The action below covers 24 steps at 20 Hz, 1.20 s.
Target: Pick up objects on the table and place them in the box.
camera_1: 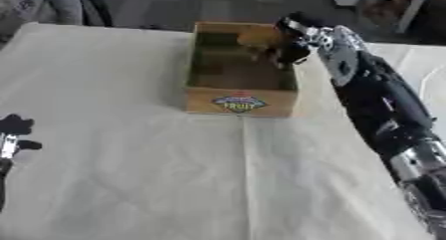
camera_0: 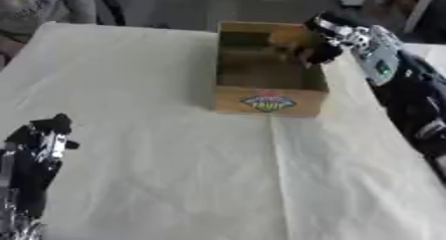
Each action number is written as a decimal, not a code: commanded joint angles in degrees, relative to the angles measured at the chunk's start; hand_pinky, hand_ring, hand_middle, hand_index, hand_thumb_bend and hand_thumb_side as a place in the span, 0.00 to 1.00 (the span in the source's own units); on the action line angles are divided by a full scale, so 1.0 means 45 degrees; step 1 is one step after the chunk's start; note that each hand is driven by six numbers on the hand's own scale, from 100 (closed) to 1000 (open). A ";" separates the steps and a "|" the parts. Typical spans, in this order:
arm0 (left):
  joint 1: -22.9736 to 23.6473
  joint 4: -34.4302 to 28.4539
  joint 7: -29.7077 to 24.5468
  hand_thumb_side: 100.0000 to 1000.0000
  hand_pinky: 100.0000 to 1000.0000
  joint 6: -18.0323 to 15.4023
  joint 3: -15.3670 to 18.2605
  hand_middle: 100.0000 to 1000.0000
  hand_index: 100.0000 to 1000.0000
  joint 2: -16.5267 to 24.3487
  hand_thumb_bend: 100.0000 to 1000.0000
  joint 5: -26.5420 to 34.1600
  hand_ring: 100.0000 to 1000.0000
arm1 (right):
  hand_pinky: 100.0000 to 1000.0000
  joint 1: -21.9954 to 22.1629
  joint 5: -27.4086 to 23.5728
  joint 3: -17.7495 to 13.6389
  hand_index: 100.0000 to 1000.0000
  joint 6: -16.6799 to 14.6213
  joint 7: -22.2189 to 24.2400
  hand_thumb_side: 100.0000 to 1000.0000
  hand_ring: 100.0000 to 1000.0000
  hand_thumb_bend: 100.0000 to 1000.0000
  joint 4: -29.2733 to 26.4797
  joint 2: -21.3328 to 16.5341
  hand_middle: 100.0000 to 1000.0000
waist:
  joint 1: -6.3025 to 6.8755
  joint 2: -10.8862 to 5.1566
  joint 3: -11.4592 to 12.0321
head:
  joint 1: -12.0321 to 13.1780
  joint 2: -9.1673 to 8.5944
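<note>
- The right hand (camera_0: pixel 315 49) reaches over the far right corner of the box (camera_0: pixel 270 100), fingers curled round a tan object (camera_0: pixel 287 36), seemingly so that it will drop inside.
- The left hand (camera_0: pixel 42 137) idles low at the left above the table (camera_0: pixel 174 174); whether its fingers are curled cannot be told.
- The box's front label (camera_1: pixel 238 103) reads "FRUIT".

Right arm enters from the right side and extends up toward the upper centre, forearm black with silver wrist. Right hand (camera_0: pixel 318 47) points mostly sideways, fingers curled. Left hand (camera_0: pixel 42 134) hovers near the lower left edge, fingers up; its state is unclear.
</note>
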 commanded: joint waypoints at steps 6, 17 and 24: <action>-0.0317 -0.0317 -0.0182 0.44 0.48 -0.0007 -0.0108 0.43 0.52 -0.0056 0.27 0.0056 0.73 | 0.40 -0.0294 0.1158 0.0010 0.59 -0.0445 -0.0353 0.17 0.39 0.00 0.0396 -0.0011 0.41 | -0.0067 -0.0087 0.0214 | -0.0539 -0.0220; -0.0238 -0.0240 -0.0157 0.44 0.49 -0.0096 -0.0062 0.43 0.52 0.0019 0.28 -0.0052 0.73 | 0.42 -0.1077 0.4113 0.0324 0.57 -0.1321 -0.0974 0.12 0.40 0.00 -0.1069 -0.0132 0.41 | -0.0353 -0.0393 0.0052 | -0.0638 -0.0140; -0.0254 -0.0228 -0.0200 0.44 0.49 -0.0102 -0.0103 0.43 0.52 -0.0039 0.28 -0.0044 0.73 | 0.43 -0.1045 0.4126 0.0386 0.58 -0.1378 -0.0628 0.12 0.41 0.00 -0.0618 0.0372 0.42 | -0.0293 -0.0375 0.0181 | -0.0743 -0.0196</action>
